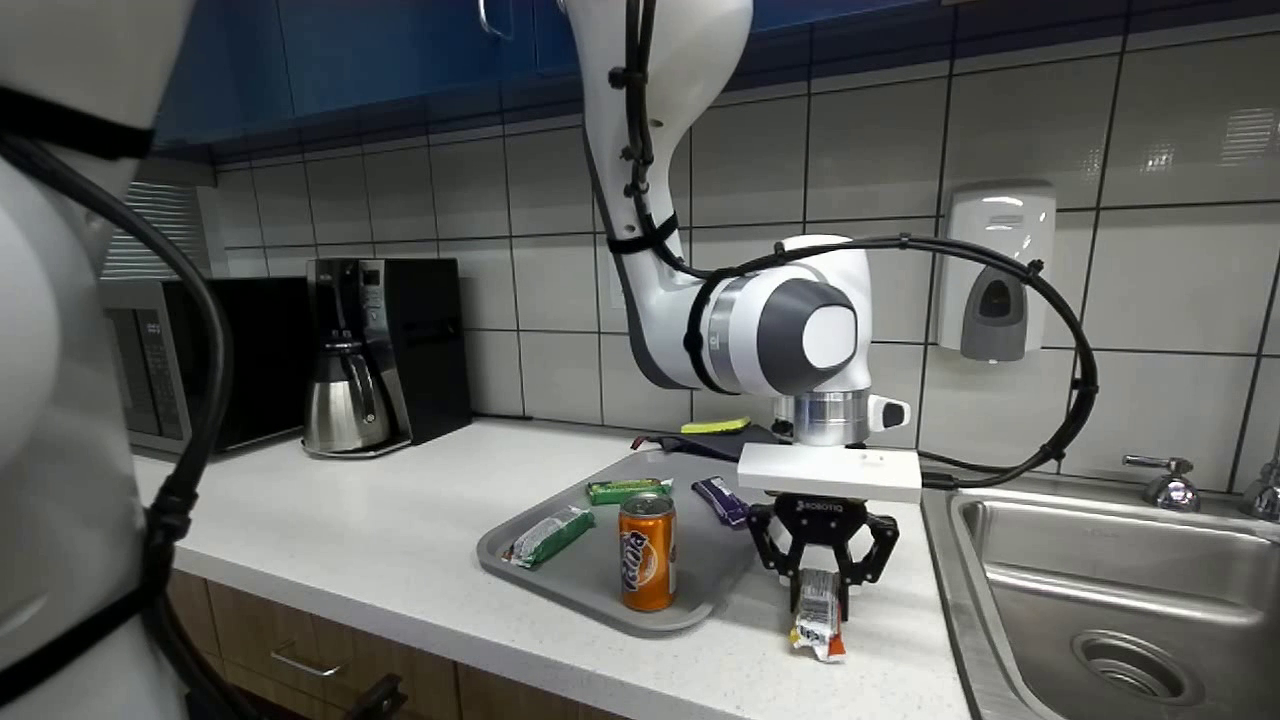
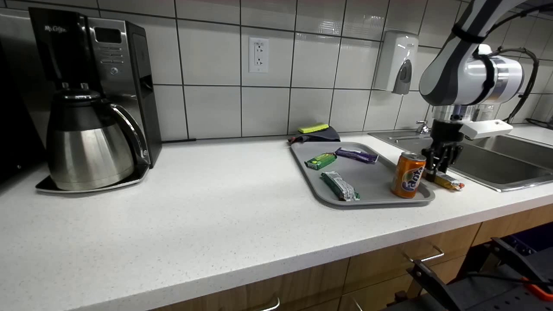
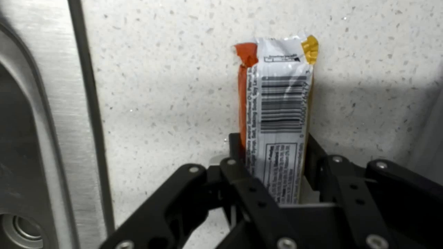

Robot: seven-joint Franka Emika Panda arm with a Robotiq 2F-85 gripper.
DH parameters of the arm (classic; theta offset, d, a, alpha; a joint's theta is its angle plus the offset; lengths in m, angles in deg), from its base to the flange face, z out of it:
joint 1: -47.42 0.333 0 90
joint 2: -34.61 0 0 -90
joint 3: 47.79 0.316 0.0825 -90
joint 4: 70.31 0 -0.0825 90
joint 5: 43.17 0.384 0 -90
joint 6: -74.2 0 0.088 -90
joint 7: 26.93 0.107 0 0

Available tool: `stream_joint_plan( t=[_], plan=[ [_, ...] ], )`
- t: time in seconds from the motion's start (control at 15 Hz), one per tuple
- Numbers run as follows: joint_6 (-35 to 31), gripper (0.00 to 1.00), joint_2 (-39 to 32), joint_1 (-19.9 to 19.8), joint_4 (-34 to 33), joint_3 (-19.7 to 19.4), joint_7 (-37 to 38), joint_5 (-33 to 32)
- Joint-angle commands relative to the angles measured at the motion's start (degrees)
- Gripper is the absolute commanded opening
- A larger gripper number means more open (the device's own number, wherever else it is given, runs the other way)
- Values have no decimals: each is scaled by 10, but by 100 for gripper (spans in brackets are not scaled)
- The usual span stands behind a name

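My gripper [image 1: 820,606] points down over the counter beside the tray and is shut on a wrapped snack bar [image 1: 818,630]. In the wrist view the fingers [image 3: 273,148] press its long sides. The bar [image 3: 280,100] has a white barcoded back and orange and yellow edges. It lies at counter level; whether it is slightly lifted I cannot tell. Next to it, a grey tray [image 1: 700,560] bears an upright orange soda can [image 1: 648,555], a green bar [image 1: 628,490], a green-and-white bar [image 1: 550,537] and a purple bar [image 1: 722,502]. Both exterior views show these.
A steel sink [image 1: 985,620] lies on the gripper's far side from the tray. A yellow sponge [image 1: 715,426] on a dark cloth [image 2: 319,136] lies behind the tray. A coffee maker with a steel carafe [image 2: 88,147] stands further along. A soap dispenser [image 1: 997,270] hangs on the tiled wall.
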Motion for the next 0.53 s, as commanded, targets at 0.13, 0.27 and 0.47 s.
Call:
stream_joint_plan(
  t=[0.13, 0.27, 0.47],
  plan=[
    [4, 18, 24, -22, 10, 15, -27, 5],
    [5, 18, 29, -21, 13, 15, -28, 4],
    [7, 18, 45, -19, 15, 19, -33, 8]
  ],
)
